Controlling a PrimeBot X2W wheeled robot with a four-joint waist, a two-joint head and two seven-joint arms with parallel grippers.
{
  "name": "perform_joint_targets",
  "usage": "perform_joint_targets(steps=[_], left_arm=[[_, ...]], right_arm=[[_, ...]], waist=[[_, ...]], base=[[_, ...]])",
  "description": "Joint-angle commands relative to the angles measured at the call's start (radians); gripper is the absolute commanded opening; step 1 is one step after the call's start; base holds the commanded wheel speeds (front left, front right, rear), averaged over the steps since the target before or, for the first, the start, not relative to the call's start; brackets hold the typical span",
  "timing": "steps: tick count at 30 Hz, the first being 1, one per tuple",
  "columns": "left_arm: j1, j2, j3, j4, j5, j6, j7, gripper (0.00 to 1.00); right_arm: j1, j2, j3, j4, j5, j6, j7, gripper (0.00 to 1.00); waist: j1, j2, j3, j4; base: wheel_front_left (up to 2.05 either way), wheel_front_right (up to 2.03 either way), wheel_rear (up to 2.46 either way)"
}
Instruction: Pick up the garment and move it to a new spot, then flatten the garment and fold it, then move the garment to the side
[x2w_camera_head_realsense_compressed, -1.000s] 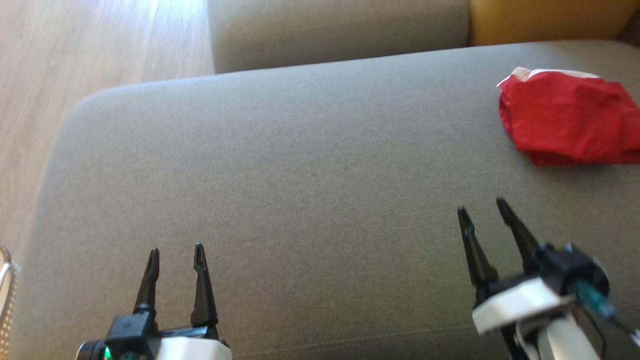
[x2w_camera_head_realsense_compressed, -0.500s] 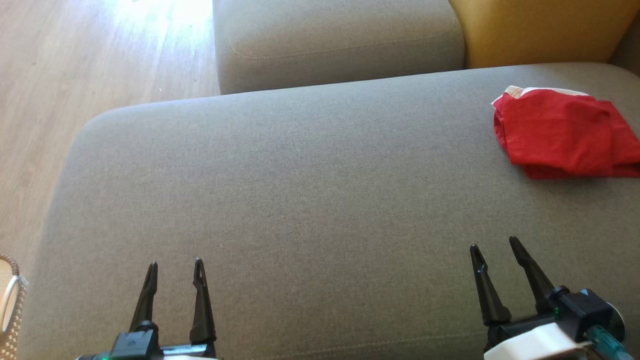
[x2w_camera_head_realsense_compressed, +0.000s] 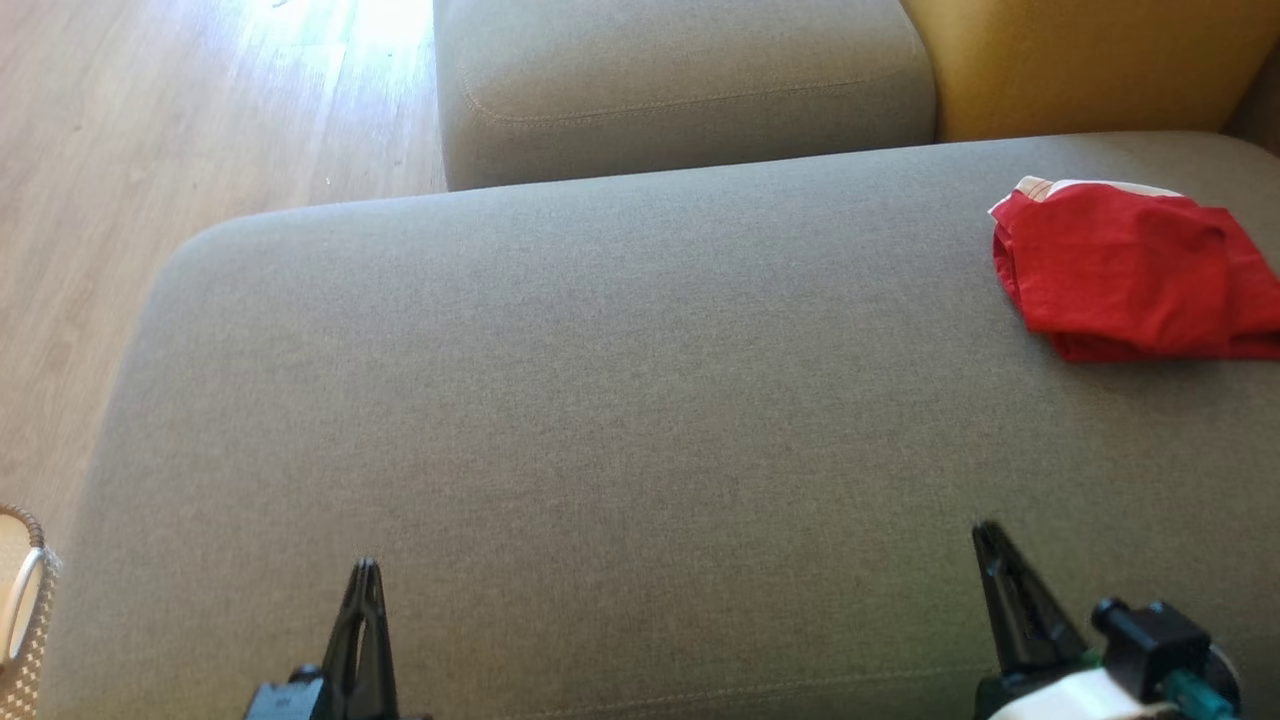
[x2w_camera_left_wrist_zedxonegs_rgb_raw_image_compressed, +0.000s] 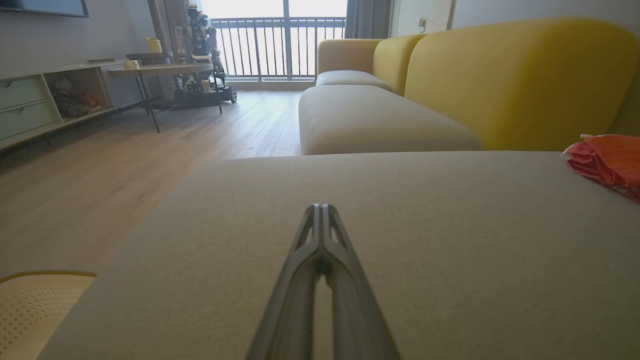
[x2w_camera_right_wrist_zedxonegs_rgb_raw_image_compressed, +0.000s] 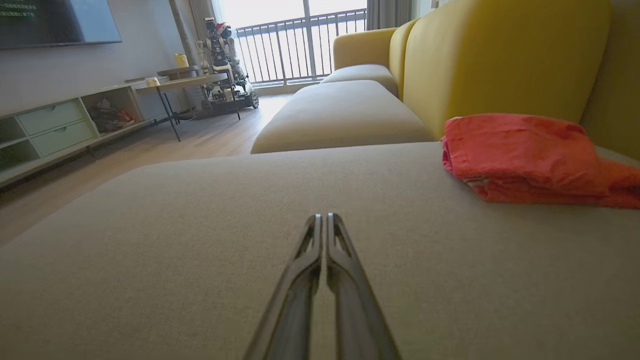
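Viewing the garment (x2w_camera_right_wrist_zedxonegs_rgb_raw_image_compressed: 520, 155) edge-on — right wrist view shows it layered.

Daylit; window (x2w_camera_left_wrist_zedxonegs_rgb_raw_image_compressed: 280, 47) overexposed, edges seemingly warped.

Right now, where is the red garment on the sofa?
In the head view the red garment lies on the far right of the grey seat cushion, close to the yellow backrest and ahead of the right tool.

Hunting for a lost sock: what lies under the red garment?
The folded red garment rests on the grey seat cushion; whatever its layers cover is hidden.
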Motion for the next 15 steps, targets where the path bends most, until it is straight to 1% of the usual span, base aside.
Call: perform_joint_targets(steps=[1, 15], left_arm=[[-0.002, 0.000, 0.000, -0.015, -0.012, 0.001, 0.001, 0.00], [-0.047, 0.011, 0.025, 0.021, -0.199, -0.037, 0.032, 0.00]], right_arm=[[-0.002, 0.000, 0.000, -0.012, 0.012, 0.000, 0.001, 0.00], [-0.035, -0.012, 0.002, 0.007, 0.191, 0.000, 0.031, 0.00]], waist=[[0.0000, -0.0001, 0.001, 0.000], [0.0000, -0.0001, 0.007, -0.002]], base=[[0.00, 0.00, 0.00], [0.00, 0.00, 0.00]])
